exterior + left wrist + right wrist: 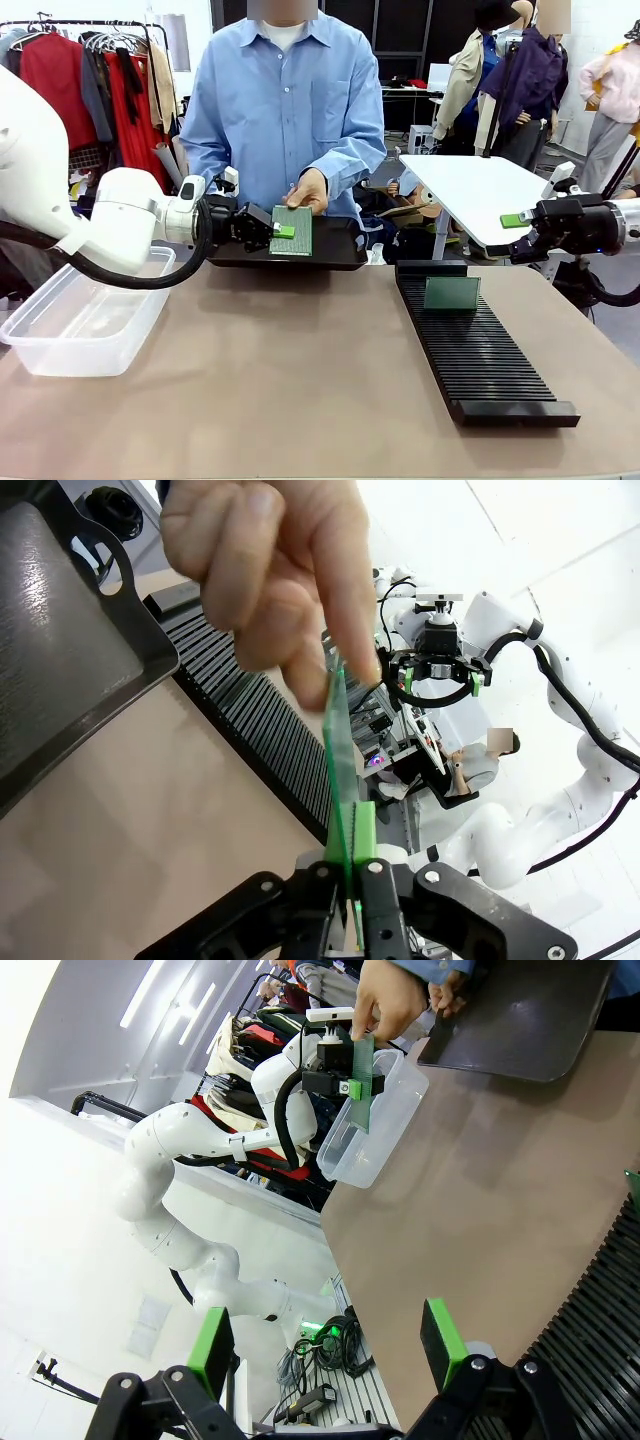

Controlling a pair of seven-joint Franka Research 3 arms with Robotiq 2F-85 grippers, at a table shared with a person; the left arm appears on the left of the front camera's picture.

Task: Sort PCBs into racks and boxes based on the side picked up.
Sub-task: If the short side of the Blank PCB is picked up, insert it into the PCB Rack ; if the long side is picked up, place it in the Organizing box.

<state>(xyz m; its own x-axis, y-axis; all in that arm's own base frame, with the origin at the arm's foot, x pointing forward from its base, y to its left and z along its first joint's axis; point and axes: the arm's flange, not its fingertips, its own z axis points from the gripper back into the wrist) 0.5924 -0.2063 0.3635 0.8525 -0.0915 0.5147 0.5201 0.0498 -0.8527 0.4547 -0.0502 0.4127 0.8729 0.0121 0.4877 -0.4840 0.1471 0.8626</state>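
PCBs: one (451,293) stood slotted in the rack (478,345); box (80,320) lay empty. Another board (292,231) was clamped by the left gripper (277,231) while the person's hand (308,190) pinched its top edge; sorting was evidently early.

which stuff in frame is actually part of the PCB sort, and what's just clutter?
In the job:
- PCB, pinched by the left gripper, person's hand also on it
- PCB standing in the rack
- black rack
- clear box
- right gripper, open

Lying about:
- black flat tray
- clothes rail
- white side table
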